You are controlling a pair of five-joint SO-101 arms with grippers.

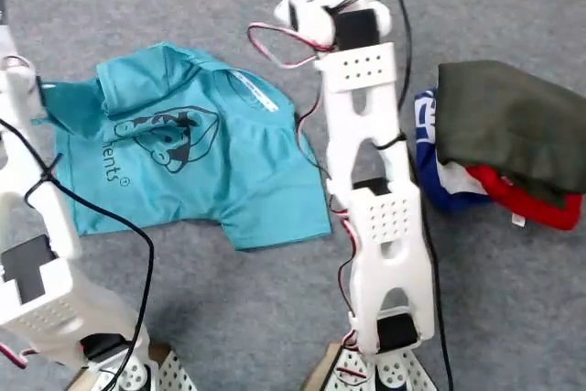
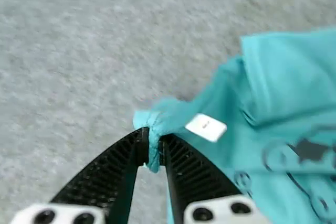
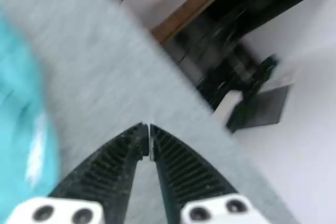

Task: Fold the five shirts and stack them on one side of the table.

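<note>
A teal shirt (image 1: 192, 157) with a dark print lies spread, partly rumpled, on the grey table (image 1: 229, 309). At its left sleeve, my left gripper (image 2: 150, 148) is shut on a bunched edge of the teal shirt (image 2: 273, 93), beside a white tag (image 2: 206, 127). In the high view this gripper (image 1: 35, 96) is at the table's left side. My right arm (image 1: 366, 135) stretches up the middle to the table's far edge. Its gripper (image 3: 147, 136) is shut with nothing between the fingers, just past the teal shirt (image 3: 21, 129).
A pile of folded shirts sits at the right: an olive one (image 1: 513, 125) on top, red (image 1: 536, 203), white and blue (image 1: 428, 148) beneath. Cables (image 1: 110, 217) trail across the shirt and the table. Dark furniture (image 3: 247, 61) stands beyond the far edge.
</note>
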